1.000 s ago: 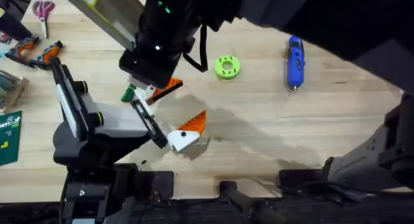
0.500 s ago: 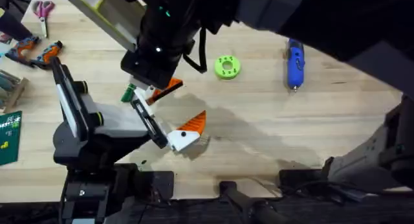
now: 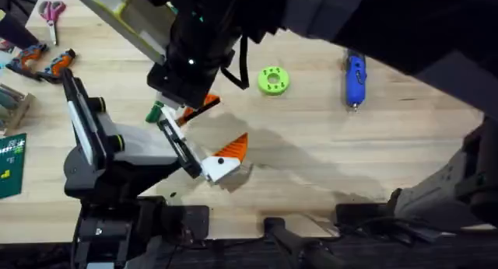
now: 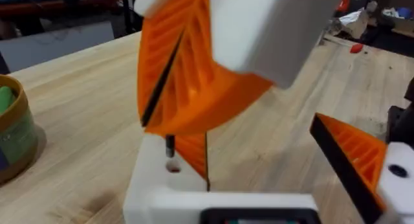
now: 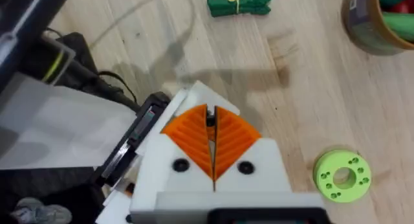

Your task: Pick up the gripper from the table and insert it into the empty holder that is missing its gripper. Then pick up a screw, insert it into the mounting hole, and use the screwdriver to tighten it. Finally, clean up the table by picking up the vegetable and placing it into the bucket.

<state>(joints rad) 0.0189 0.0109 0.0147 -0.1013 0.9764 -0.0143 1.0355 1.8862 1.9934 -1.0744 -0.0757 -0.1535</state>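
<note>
- Since a second ago almost nothing has moved: the dark arm over the white holder (image 3: 220,169) has crept slightly down and right, while the blue screwdriver (image 3: 355,76) and lime-green ring (image 3: 273,80) lie as they did.
- The right gripper (image 5: 211,143) has its orange jaws pressed together with a small dark pin between the tips, just above the holder's side.
- The left gripper (image 4: 194,130) is open, its ribbed orange pads wide apart.
- An orange wedge (image 3: 233,148) sits on the holder; a second orange piece (image 3: 201,107) shows just beyond it under the dark arm.
- The green vegetable (image 5: 240,4) lies flat on the tabletop (image 3: 311,152) beyond the holder, with the mustard bucket (image 5: 372,23) near it, green already inside.
- From the holder toward the screwdriver the tabletop is bare wood, open for moving.
- Away from the screwdriver, far past the holder, scissors (image 3: 52,12) and orange-handled tools (image 3: 43,61) crowd the tabletop's edge.
</note>
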